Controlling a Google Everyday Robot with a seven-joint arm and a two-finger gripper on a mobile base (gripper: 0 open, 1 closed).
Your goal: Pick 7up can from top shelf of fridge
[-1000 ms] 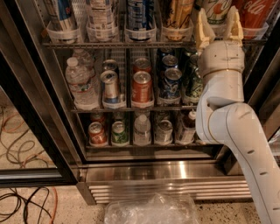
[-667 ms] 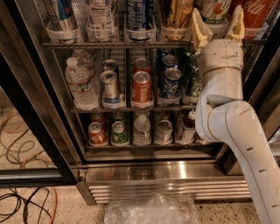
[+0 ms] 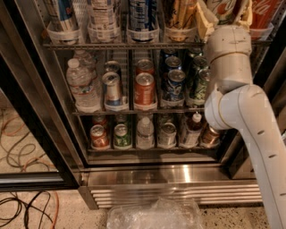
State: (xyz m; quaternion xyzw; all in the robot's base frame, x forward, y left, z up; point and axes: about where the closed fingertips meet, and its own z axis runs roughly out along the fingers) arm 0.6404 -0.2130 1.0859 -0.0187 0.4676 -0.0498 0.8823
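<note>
Camera view: end effector (image 3: 224,13) at right end of top shelf (image 3: 111,45)
Fingers (image 3: 204,20) spread open either side of the 7up can (image 3: 225,5)

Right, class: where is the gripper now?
Upper right of the camera view: the gripper is up at the top shelf, at the 7up can, between a gold can and a red can.

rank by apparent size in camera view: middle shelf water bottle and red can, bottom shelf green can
1. water bottle
2. red can
3. green can, slightly smaller-looking, maybe just farther away
The gripper is at the top shelf.
</note>
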